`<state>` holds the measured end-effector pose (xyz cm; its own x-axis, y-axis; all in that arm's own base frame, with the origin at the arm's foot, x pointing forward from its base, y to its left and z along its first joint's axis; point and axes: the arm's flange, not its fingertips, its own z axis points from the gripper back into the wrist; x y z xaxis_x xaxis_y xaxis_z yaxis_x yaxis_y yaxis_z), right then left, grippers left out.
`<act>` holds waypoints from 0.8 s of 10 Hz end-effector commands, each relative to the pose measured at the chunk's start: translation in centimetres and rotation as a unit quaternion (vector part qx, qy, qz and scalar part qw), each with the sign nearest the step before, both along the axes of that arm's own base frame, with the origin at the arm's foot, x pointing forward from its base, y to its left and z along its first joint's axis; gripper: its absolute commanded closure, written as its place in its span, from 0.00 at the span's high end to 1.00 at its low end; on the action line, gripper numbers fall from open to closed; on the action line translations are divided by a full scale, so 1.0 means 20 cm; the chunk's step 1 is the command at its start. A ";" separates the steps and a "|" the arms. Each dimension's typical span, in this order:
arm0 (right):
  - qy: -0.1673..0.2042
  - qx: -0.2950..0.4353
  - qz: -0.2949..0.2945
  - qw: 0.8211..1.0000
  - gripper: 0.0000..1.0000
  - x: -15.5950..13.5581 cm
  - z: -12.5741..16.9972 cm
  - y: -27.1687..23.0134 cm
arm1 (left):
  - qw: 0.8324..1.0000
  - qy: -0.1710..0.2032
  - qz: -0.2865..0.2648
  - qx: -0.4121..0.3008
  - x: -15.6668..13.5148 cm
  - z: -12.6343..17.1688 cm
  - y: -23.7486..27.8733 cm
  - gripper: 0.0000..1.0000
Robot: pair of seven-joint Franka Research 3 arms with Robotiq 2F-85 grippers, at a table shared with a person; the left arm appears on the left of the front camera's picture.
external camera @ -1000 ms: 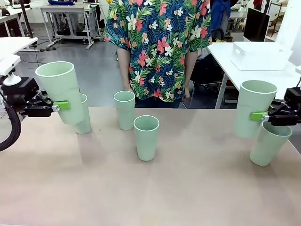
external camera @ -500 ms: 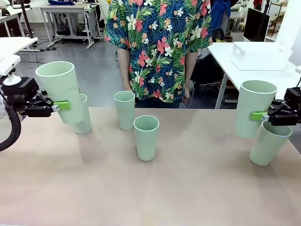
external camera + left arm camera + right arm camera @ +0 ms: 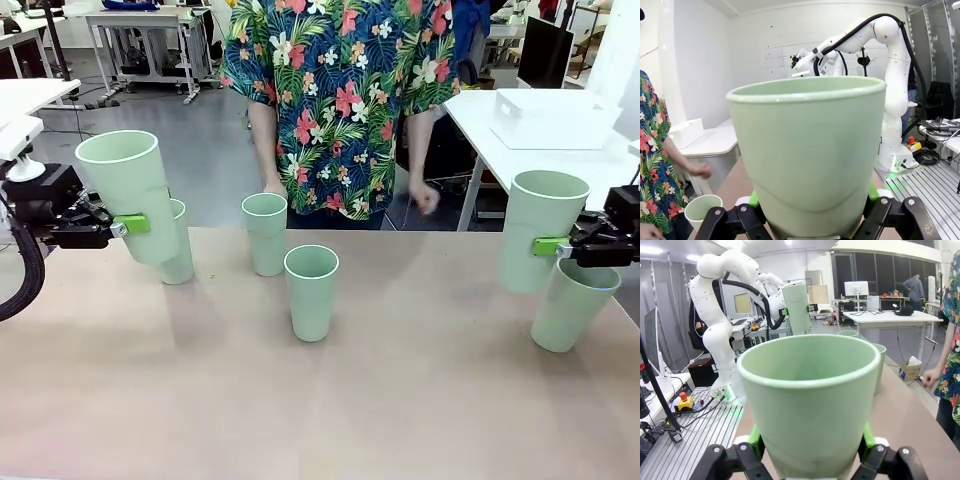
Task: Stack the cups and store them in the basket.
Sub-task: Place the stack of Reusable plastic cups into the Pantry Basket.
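Note:
Several pale green cups are in the front view. My left gripper is shut on one cup, held tilted above the table's left edge; close up, this cup sits between the left gripper's green pads. Another cup stands just behind it. Two cups stand mid-table. My right gripper is shut on a raised cup, seen near as the cup in the right gripper. A cup stands below it. The white basket rests on a far table.
A person in a flowered shirt stands at the far side, one hand near the far cup, the other hand off the table. The brown table has free room in front.
The person's hand at the picture's right has swung out from the body. Both arms and their cups have stayed still.

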<state>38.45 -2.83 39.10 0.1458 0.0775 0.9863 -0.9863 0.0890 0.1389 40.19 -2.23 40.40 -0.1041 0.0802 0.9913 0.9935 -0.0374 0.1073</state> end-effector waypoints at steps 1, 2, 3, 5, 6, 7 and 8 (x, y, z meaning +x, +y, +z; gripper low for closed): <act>-0.003 -0.001 0.000 1.000 0.87 0.01 0.01 0.00 | 1.000 -0.004 0.000 -0.002 0.00 0.01 0.00 0.84; -0.003 -0.001 0.000 1.000 0.87 0.01 0.01 0.00 | 1.000 -0.004 0.000 -0.002 0.00 0.01 0.00 0.84; -0.003 -0.001 0.000 1.000 0.87 0.01 0.01 0.00 | 1.000 -0.004 0.000 -0.002 0.00 0.01 0.00 0.84; -0.003 -0.001 0.000 1.000 0.87 0.01 0.01 0.00 | 1.000 -0.004 0.000 -0.002 0.00 0.01 0.00 0.84; -0.003 -0.001 0.000 1.000 0.87 0.01 0.01 0.00 | 1.000 -0.004 0.000 -0.002 0.00 0.01 0.00 0.84; -0.003 -0.001 0.000 1.000 0.87 0.01 0.01 0.00 | 1.000 -0.004 0.000 -0.002 0.00 0.01 0.00 0.84; -0.003 -0.001 0.000 1.000 0.87 0.01 0.01 0.00 | 1.000 -0.004 0.000 -0.002 0.00 0.01 0.00 0.84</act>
<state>38.45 -2.83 39.10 0.1458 0.0775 0.9863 -0.9863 0.0890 0.1389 40.19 -2.23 40.40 -0.1041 0.0802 0.9913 0.9935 -0.0375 0.1073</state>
